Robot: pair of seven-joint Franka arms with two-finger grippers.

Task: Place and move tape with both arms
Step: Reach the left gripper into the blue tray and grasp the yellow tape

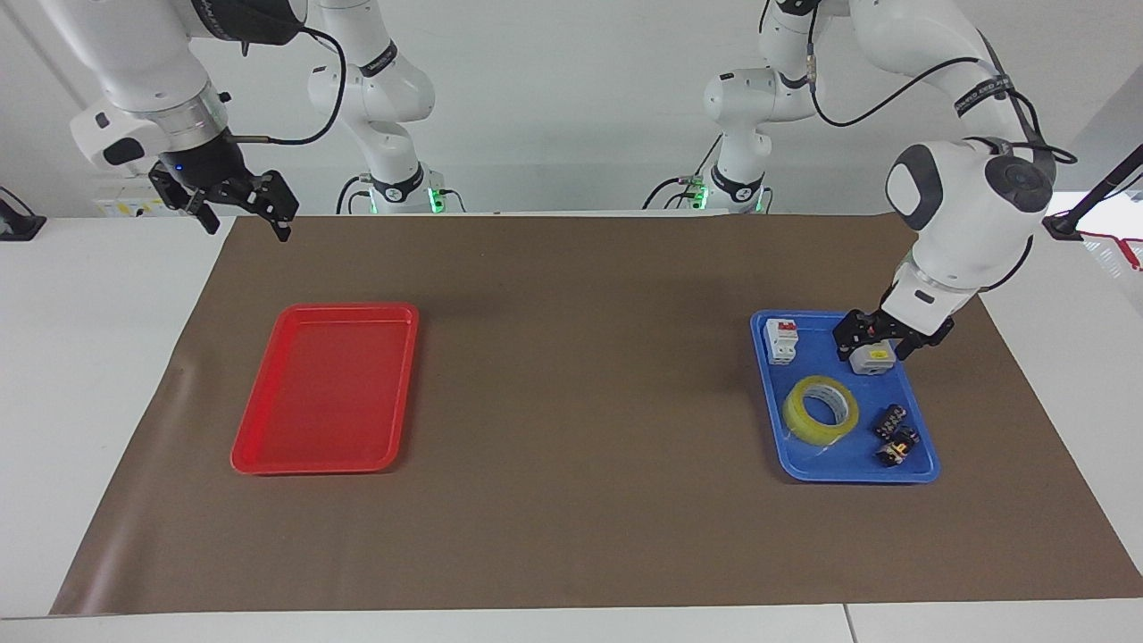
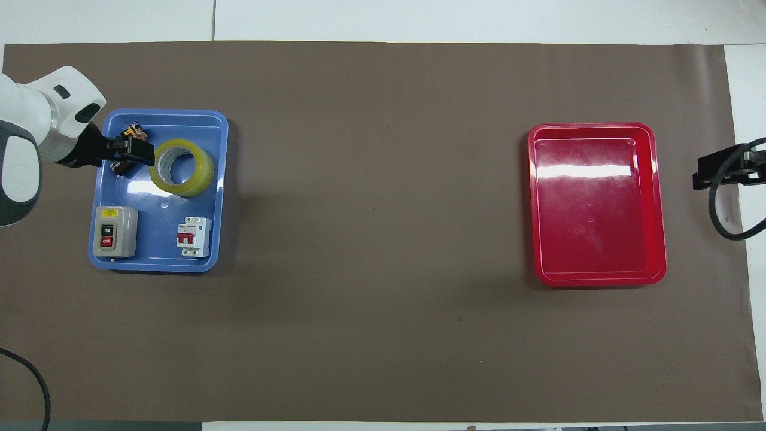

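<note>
White and grey, the left gripper (image 1: pixel 873 343) hangs released over the blue tray (image 1: pixel 770 438) at the facing view's right, near the tape, holding nothing. Farther from the robots in that tray, the tape (image 1: pixel 821 410) lies flat at centre, small black parts (image 1: pixel 896 435) beside it. The right gripper (image 1: pixel 241 214) waits, released and empty, at upper left, by the brown mat's (image 1: pixel 571 500) short side, above the red tray (image 1: pixel 326 386).

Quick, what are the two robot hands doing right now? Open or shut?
Left gripper: open, empty, up over the blue tray near the tape.
Right gripper: open, empty, waiting near the red tray.
</note>
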